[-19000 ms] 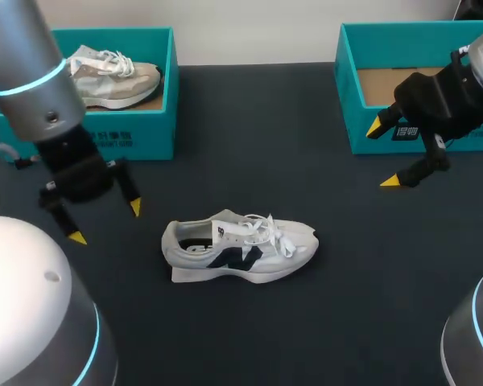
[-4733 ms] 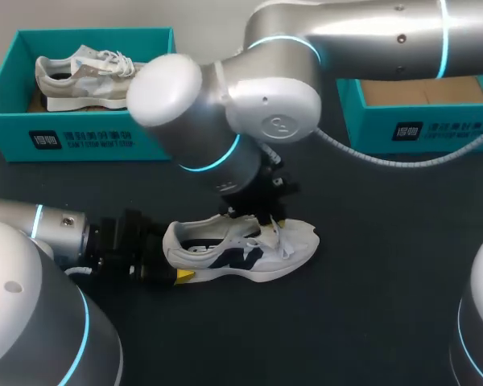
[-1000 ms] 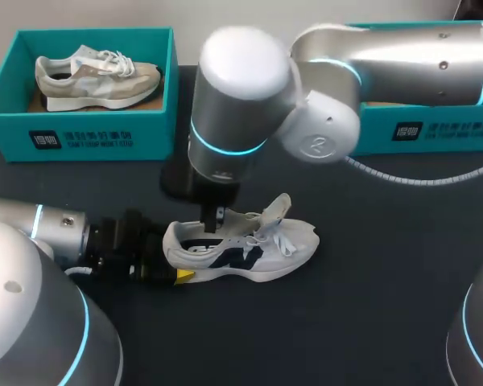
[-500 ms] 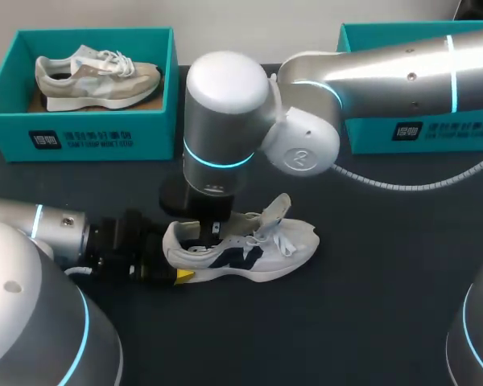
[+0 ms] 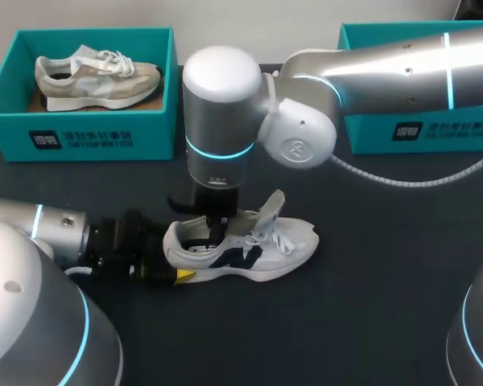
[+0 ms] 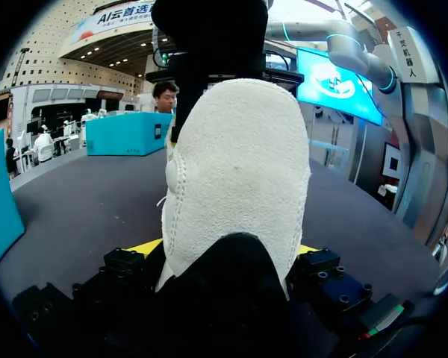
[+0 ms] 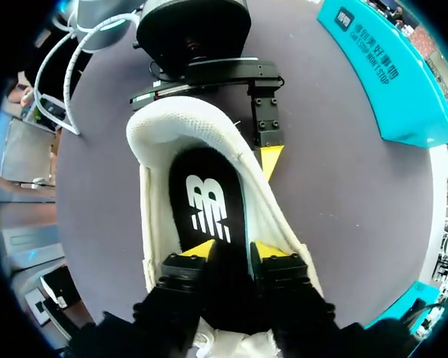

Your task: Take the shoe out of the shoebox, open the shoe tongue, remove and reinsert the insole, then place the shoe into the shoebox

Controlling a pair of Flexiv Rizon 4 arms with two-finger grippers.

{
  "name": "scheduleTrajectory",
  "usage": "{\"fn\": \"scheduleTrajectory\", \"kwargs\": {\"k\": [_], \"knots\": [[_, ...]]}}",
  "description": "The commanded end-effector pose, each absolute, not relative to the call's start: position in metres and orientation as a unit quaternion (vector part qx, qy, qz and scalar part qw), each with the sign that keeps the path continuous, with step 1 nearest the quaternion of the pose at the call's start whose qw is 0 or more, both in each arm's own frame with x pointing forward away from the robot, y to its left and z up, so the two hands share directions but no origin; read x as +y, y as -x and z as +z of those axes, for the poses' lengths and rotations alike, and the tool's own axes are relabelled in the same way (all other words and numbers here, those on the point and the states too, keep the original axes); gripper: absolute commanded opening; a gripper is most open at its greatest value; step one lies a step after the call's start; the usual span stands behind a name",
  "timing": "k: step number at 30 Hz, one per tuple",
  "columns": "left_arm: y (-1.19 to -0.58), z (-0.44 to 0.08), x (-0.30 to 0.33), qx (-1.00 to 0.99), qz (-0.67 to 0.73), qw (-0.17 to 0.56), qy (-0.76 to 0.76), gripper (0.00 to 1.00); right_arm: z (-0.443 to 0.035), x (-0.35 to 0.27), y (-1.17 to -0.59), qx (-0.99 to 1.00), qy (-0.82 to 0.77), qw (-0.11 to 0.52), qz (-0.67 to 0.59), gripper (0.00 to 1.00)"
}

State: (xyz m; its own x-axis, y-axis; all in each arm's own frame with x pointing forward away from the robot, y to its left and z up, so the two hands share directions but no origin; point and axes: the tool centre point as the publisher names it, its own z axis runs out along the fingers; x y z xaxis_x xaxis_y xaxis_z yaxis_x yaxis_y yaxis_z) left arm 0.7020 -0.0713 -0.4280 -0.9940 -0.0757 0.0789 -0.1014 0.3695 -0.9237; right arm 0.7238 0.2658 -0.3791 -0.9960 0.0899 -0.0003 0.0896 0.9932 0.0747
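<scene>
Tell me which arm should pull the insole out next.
Right. The right gripper sits in the opening of the shoe, directly over the black insole. The left gripper clamps the heel from both sides, so it is probably best left steadying.

1. A dark table (image 5: pixel 370 265) spreads under everything.
2. A teal box (image 5: pixel 88 138), open at the top, stands at the table's far left corner.
3. A beige shoe (image 5: pixel 97 76) with white laces sits inside that box, its toe toward the table's middle.

left arm (image 5: pixel 60 233) low, level | left claw (image 5: pixel 171 259) clamped on shoe (image 5: pixel 262 249) | right wrist (image 5: pixel 220 104) upright, right claw (image 7: pixel 235 250) pointing down
</scene>
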Motion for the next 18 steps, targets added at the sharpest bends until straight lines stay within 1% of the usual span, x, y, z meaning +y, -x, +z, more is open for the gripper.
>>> {"fn": "scheduleTrajectory", "kwargs": {"k": [1,2,4,7,9,15,17,18], "knots": [[-0.707,-0.437,-0.074,-0.828,0.558,0.011,-0.053,0.00,-0.389,0.268,-0.730,0.998,-0.046,-0.001,0.035,0.55],[-0.707,-0.437,-0.074,-0.828,0.558,0.011,-0.053,0.00,-0.391,0.268,-0.732,0.998,-0.046,-0.001,0.034,0.50],[-0.707,-0.437,-0.074,-0.828,0.558,0.011,-0.053,0.00,-0.396,0.268,-0.734,0.999,-0.042,-0.002,0.029,0.54],[-0.707,-0.437,-0.074,-0.828,0.558,0.011,-0.053,0.00,-0.403,0.268,-0.737,0.999,-0.041,-0.007,0.030,0.54],[-0.707,-0.437,-0.074,-0.828,0.558,0.011,-0.053,0.00,-0.408,0.269,-0.736,0.999,-0.038,-0.014,0.032,0.49],[-0.707,-0.437,-0.074,-0.828,0.558,0.011,-0.053,0.00,-0.420,0.274,-0.727,0.998,-0.039,-0.033,0.036,0.45],[-0.707,-0.437,-0.074,-0.828,0.558,0.011,-0.053,0.00,-0.423,0.275,-0.722,0.998,-0.040,-0.039,0.036,0.40],[-0.707,-0.437,-0.074,-0.828,0.558,0.011,-0.053,0.00,-0.424,0.276,-0.719,0.998,-0.041,-0.043,0.036,0.39]]}}
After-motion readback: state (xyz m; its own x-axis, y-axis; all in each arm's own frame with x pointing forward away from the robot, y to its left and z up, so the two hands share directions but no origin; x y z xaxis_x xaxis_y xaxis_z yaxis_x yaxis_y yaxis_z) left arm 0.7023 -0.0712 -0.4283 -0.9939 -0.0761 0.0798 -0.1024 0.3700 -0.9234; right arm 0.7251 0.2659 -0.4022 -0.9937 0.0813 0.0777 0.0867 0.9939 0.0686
